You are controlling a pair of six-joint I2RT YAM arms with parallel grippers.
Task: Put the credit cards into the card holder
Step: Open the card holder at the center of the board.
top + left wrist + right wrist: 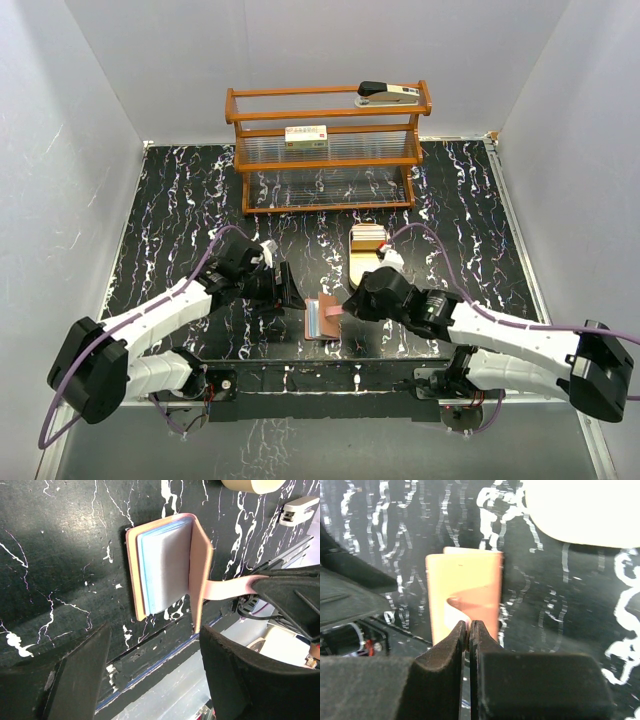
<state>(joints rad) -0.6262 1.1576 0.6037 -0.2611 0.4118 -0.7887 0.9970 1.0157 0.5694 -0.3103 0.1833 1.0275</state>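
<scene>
card holder [323, 320] sits on the table between the two arms, near the front edge, just in front of the oval wooden tray [361, 269]; one cover flat on the table, the other raised about half way over it

a pale blue and white stack is inside, lying against the flat cover; edges look roughly square to the cover; can't tell if it's the holder's own sleeves or cards, or if any cards are seated in a pocket or only resting there

right gripper [469, 626]: fingers pinched together on the closing tab [225, 587]; tab runs taut from the raised cover to the fingertips; my read is that the tab is the only thin, free piece it can grab, so it works as a handle to steer the cover without touching the stack

left gripper [155, 635]: fingers [75, 680] spread wide, holding nothing, on the opposite side from the right gripper, the holder's near end in line with the gap; probably parked there to brace the body or press the cover down, since a pull on the tab alone could drag the light holder sideways

judgement: loading looks still to come, opening is in hand; risk is the holder skidding

something sits in the tray; can't tell what
</scene>
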